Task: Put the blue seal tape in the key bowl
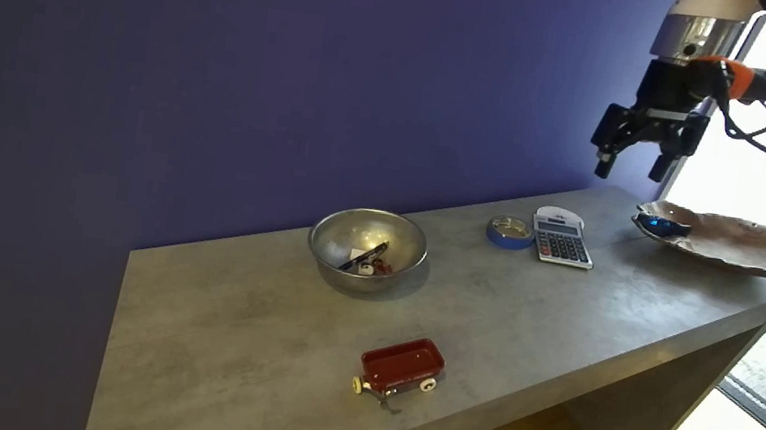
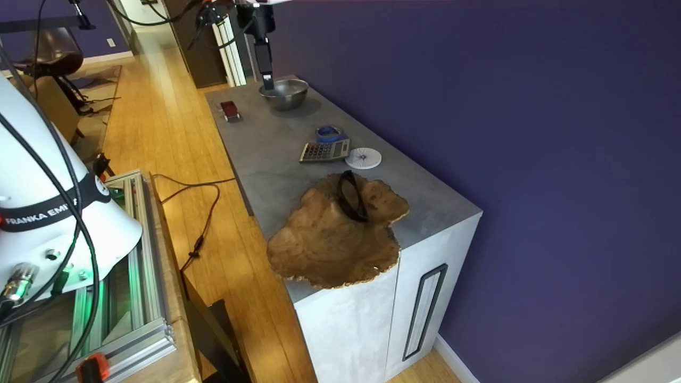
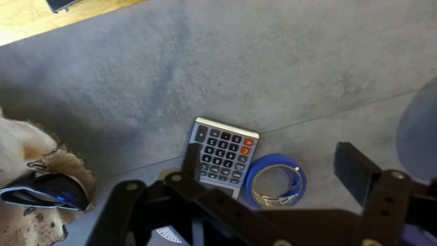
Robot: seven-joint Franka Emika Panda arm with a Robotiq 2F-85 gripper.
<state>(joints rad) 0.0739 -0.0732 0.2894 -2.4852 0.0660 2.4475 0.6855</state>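
The blue seal tape [image 1: 509, 241] lies flat on the grey table against the calculator; it also shows in an exterior view [image 2: 330, 138] and in the wrist view [image 3: 255, 167]. The key bowl [image 1: 751, 249] is a wide, shallow brownish dish with an uneven rim at one end of the table; it also shows in an exterior view [image 2: 319, 250] and partly in the wrist view [image 3: 20, 136]. My gripper [image 1: 631, 171] is open and empty, well above the table. In the wrist view the tape shows between my spread fingers [image 3: 268, 159], its lower edge partly hidden by the gripper.
Dark sunglasses [image 2: 348, 199] lie in the key bowl. A calculator [image 1: 562, 246] touches or nearly touches the tape, with a white disc [image 2: 364, 158] beside it. A silver metal bowl [image 1: 360, 284] holding small items and a red toy wagon [image 1: 401, 365] stand farther along. The wall borders the table.
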